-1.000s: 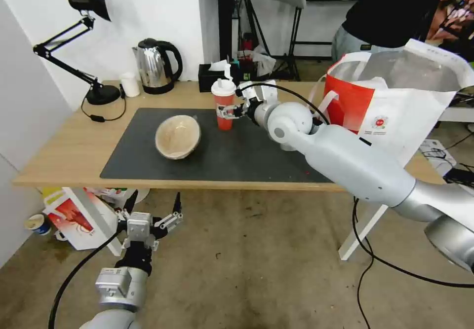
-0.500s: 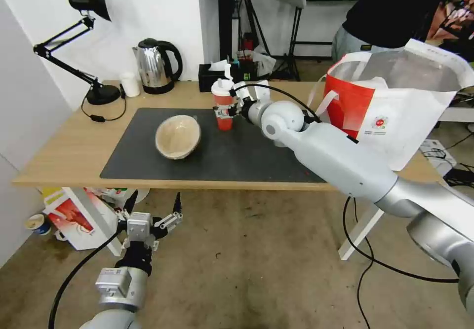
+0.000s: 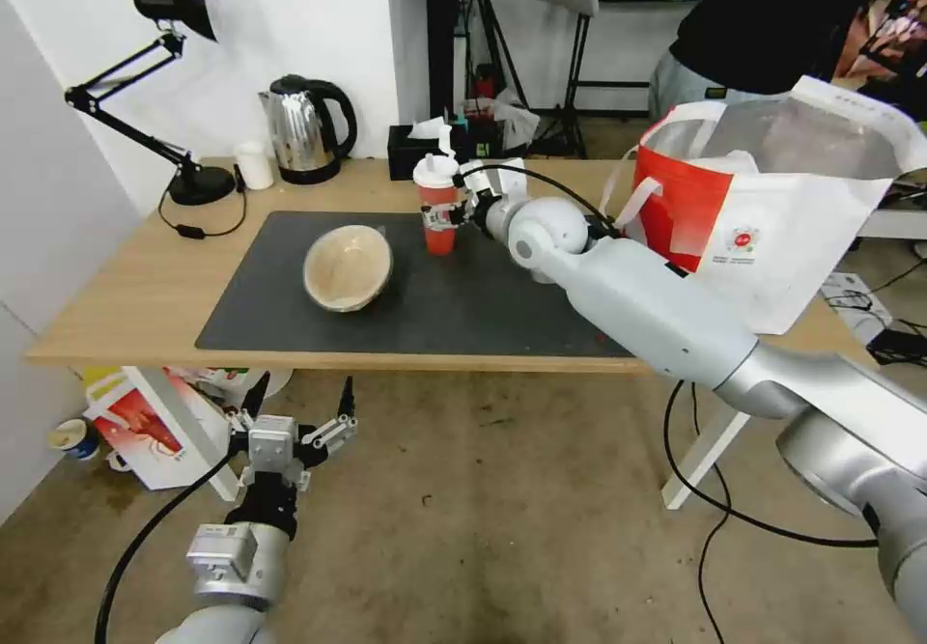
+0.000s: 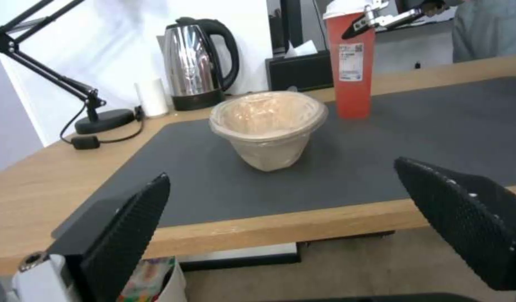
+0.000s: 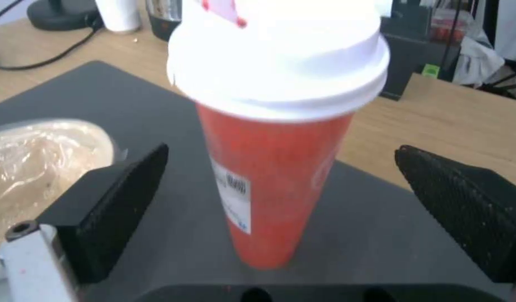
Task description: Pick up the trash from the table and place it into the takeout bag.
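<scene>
On the dark mat [image 3: 463, 306] of the table [image 3: 126, 287] stands the red, white-lidded drink cup [image 3: 439, 211] [image 5: 274, 184] [image 4: 353, 71]. My right gripper [image 3: 450, 215] [image 5: 280, 153] is open around it, one finger on each side and apart from its wall. To the cup's left the beige bowl [image 3: 348, 267] [image 4: 269, 126] sits upright, lined with plastic film. The takeout bag [image 3: 772, 210] stands open at the table's right end. Below the table's front edge my left gripper [image 3: 294, 414] [image 4: 281, 170] hangs open and holds nothing.
Along the back edge are a black desk lamp [image 3: 183, 181], a small white cup [image 3: 254, 164], a steel kettle [image 3: 304, 127] and a black tissue box [image 3: 415, 152]. A red-and-white box [image 3: 154, 427] lies on the floor under the table's left end. A person stands behind the bag.
My right arm has reached a little farther in and its elbow has shifted left, bringing the fingers around the cup. Cup, bowl and left arm have not moved.
</scene>
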Available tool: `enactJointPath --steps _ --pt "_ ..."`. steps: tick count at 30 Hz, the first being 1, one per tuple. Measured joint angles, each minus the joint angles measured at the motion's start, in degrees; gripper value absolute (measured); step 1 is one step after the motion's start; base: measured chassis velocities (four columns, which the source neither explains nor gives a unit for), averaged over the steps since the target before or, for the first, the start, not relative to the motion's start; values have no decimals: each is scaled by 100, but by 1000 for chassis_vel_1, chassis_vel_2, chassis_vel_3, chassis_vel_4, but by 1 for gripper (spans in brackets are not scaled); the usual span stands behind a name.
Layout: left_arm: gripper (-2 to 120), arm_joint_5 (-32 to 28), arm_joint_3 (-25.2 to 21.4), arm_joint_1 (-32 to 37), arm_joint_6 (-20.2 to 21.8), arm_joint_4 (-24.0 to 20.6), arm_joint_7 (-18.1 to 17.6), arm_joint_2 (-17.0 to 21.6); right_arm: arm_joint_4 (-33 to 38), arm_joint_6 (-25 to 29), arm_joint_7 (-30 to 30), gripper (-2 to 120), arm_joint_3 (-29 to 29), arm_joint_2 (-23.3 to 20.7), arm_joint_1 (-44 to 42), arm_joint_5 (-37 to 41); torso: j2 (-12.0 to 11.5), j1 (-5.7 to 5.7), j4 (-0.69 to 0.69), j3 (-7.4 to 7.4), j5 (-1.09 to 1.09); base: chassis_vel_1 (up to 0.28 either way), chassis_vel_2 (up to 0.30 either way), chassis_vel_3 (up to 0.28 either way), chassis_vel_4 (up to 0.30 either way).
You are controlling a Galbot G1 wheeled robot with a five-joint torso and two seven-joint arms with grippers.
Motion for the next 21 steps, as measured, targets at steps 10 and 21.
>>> enactJointPath --steps 10,21 --pt "100 0 0 0 0 0 0 0 -421 109 -132 100 82 184 170 2 0 0 1 0 0 0 0 0 0" --pt "100 0 0 0 0 0 0 0 -625 175 -210 100 88 307 142 -22 0 0 0 0 0 0 0 0 0"
